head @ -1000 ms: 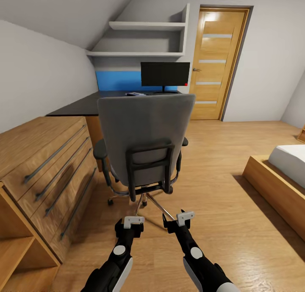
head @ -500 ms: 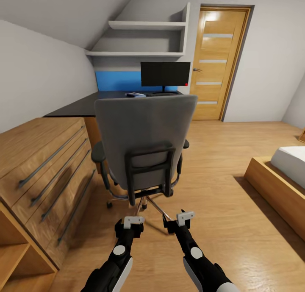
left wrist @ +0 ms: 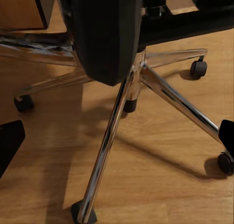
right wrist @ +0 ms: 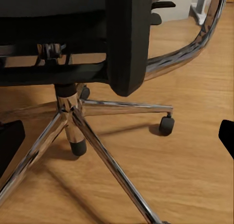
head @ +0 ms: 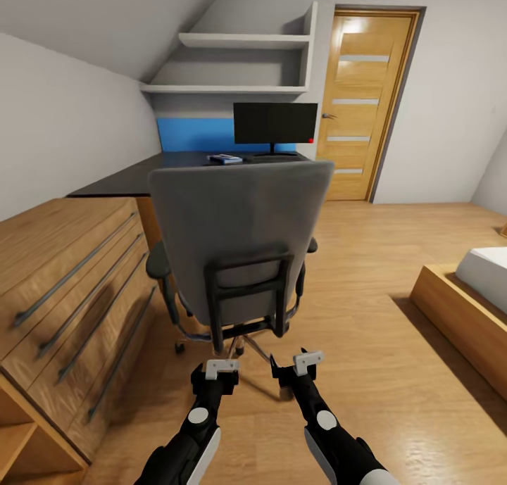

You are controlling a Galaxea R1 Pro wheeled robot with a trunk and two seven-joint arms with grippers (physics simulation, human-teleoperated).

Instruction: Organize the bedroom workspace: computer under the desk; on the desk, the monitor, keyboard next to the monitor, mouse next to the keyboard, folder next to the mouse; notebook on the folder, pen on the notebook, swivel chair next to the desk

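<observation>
Left gripper and right gripper hang low out front, side by side, both holding nothing. In each wrist view the dark fingertips sit wide apart at the frame edges, so both sets of jaws are spread.

Just ahead of them is the chair, its tall grey back square to the robot, seat facing away towards the desk. The chrome star base fills the ground below the grippers, its spokes splayed out over the wooden floor, casters at the tips.

Beyond the chair, the black desk top runs along the left wall and turns at the far end, long axis heading away from the robot. The monitor stands upright there, screen facing this way. A small blue-and-dark item lies on the desk left of the monitor; too small to say what it is.

This looks like the chair step: it stands near the desk, out in the open floor, not tucked in. The seat is hidden behind the back, so I can't tell whether anything lies on it. The next move probably calls for closing in on the backrest frame and pushing straight, keeping the casters from swinging towards the wooden drawers at left.
</observation>
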